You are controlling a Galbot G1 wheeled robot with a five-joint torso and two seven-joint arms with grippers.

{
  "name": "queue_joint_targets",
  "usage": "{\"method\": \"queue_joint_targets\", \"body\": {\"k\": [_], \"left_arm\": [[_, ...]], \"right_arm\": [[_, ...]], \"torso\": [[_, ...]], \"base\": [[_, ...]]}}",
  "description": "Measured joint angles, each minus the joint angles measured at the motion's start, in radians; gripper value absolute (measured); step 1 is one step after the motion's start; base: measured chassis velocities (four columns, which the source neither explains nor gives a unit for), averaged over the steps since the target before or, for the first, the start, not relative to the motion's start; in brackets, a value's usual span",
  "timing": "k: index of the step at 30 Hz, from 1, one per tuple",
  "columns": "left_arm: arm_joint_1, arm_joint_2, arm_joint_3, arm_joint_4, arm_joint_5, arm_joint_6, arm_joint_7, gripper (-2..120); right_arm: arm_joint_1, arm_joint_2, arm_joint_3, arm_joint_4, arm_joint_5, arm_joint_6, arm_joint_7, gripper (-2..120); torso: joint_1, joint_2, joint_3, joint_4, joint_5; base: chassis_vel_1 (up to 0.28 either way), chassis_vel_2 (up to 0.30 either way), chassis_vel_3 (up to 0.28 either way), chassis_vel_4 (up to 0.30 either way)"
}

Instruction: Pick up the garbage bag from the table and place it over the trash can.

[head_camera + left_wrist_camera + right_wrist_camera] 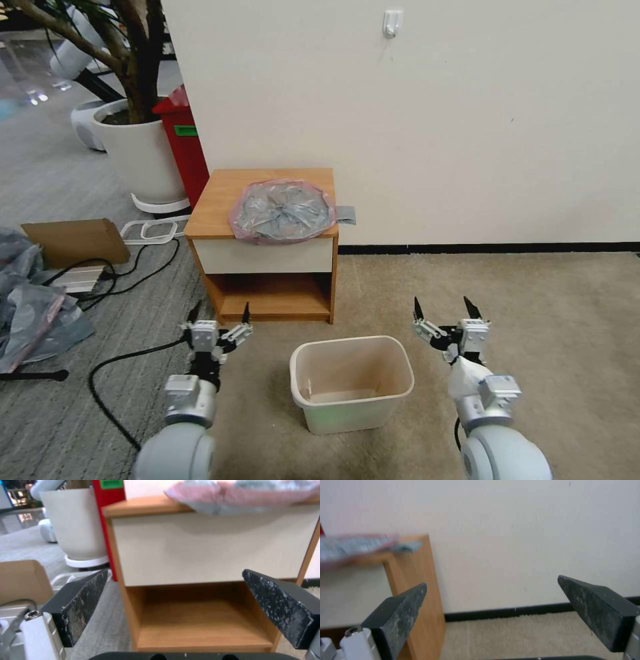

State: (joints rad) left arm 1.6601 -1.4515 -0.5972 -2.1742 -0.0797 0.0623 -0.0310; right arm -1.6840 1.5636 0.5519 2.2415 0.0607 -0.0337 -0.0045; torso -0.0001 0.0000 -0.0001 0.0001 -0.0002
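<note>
The garbage bag (283,210) lies flat on the table (212,207), grey and crinkled with a pinkish-red rim, slightly overhanging the front edge. It shows from below as the garbage bag (240,493) in the left wrist view and at the edge as the garbage bag (353,546) in the right wrist view. The cream trash can (351,383) stands on the carpet in front of the table, between my arms. My left gripper (220,312) is open, low before the table's (213,547) drawer front. My right gripper (445,308) is open to the right of the table (416,580), facing the wall.
A red bin (183,143) and a white plant pot (137,150) stand left of the table. A cardboard box (77,241), black cables (127,267) and a heap of grey and pink plastic (33,307) lie on the floor at left. Beige carpet (547,313) spreads to the right.
</note>
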Motion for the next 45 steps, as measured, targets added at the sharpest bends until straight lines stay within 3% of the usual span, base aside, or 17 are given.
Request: {"method": "queue_joint_targets", "body": {"k": [4, 9, 12, 18, 19, 20, 23, 32, 34, 35, 38, 45], "left_arm": [[0.054, 0.024, -0.023, -0.084, -0.040, 0.032, -0.016, 100], [0.128, 0.055, -0.053, -0.200, -0.092, 0.071, -0.037, 100], [0.152, 0.069, -0.061, -0.235, -0.111, 0.089, -0.045, 100], [0.202, 0.095, -0.074, -0.305, -0.140, 0.115, -0.060, 100], [0.218, 0.105, -0.079, -0.325, -0.154, 0.127, -0.066, 100], [0.240, 0.121, -0.090, -0.337, -0.173, 0.144, -0.075, 100], [0.268, 0.139, -0.100, -0.342, -0.199, 0.167, -0.088, 100], [0.276, 0.143, -0.104, -0.336, -0.201, 0.170, -0.091, 100], [0.274, 0.146, -0.104, -0.334, -0.201, 0.170, -0.091, 100], [0.274, 0.146, -0.104, -0.334, -0.201, 0.170, -0.091, 100], [0.266, 0.147, -0.105, -0.332, -0.211, 0.169, -0.092, 100], [0.258, 0.150, -0.109, -0.330, -0.237, 0.171, -0.095, 100]], "right_arm": [[-0.057, 0.028, -0.001, 0.092, 0.034, -0.009, -0.001, 100], [-0.100, 0.044, -0.027, 0.100, 0.075, 0.006, 0.003, 100], [-0.098, 0.044, -0.031, 0.094, 0.074, 0.006, 0.003, 100], [-0.088, 0.046, -0.036, 0.090, 0.073, 0.006, 0.002, 100], [-0.084, 0.048, -0.035, 0.088, 0.074, 0.005, 0.002, 100], [-0.078, 0.047, -0.035, 0.084, 0.077, 0.005, 0.002, 100], [-0.051, 0.039, -0.034, 0.071, 0.099, -0.005, 0.003, 100], [0.179, 0.037, -0.064, -0.050, 0.457, -0.144, 0.035, 100], [0.278, 0.039, -0.085, -0.107, 0.614, -0.188, 0.065, 100], [0.278, 0.039, -0.085, -0.107, 0.614, -0.188, 0.065, 100], [0.413, 0.041, -0.096, -0.235, 0.780, -0.217, 0.075, 100], [0.553, 0.044, -0.101, -0.387, 1.017, -0.267, 0.077, 100]], "torso": [[0.000, 0.000, 0.000, 0.0002, -0.0002], [0.000, 0.000, 0.000, 0.0001, 0.0006], [0.000, 0.000, 0.000, -0.0001, -0.0008], [0.000, 0.000, 0.000, 0.0001, 0.0005], [0.000, 0.000, 0.000, -0.0001, -0.0013], [0.000, 0.000, 0.000, -0.0004, 0.0004], [0.000, 0.000, 0.000, 0.0000, -0.0005], [0.000, 0.000, 0.000, -0.0002, 0.0002], [0.000, 0.000, 0.000, -0.0001, 0.0001], [0.000, 0.000, 0.000, -0.0001, 0.0001], [0.000, 0.000, 0.000, 0.0002, 0.0002], [0.000, 0.000, 0.000, 0.0000, 0.0000]], "base": [[0.000, 0.000, 0.000, 0.000], [0.000, 0.000, 0.000, 0.000], [0.000, 0.000, 0.000, 0.000], [0.000, 0.000, 0.000, 0.000], [0.000, 0.000, 0.000, 0.000], [0.000, 0.000, 0.000, 0.000], [0.000, 0.000, 0.000, 0.000], [0.000, 0.000, 0.000, 0.000], [0.000, 0.000, 0.000, 0.000], [0.000, 0.000, 0.000, 0.000], [0.000, 0.000, 0.000, 0.000], [0.000, 0.000, 0.000, 0.000]]}}
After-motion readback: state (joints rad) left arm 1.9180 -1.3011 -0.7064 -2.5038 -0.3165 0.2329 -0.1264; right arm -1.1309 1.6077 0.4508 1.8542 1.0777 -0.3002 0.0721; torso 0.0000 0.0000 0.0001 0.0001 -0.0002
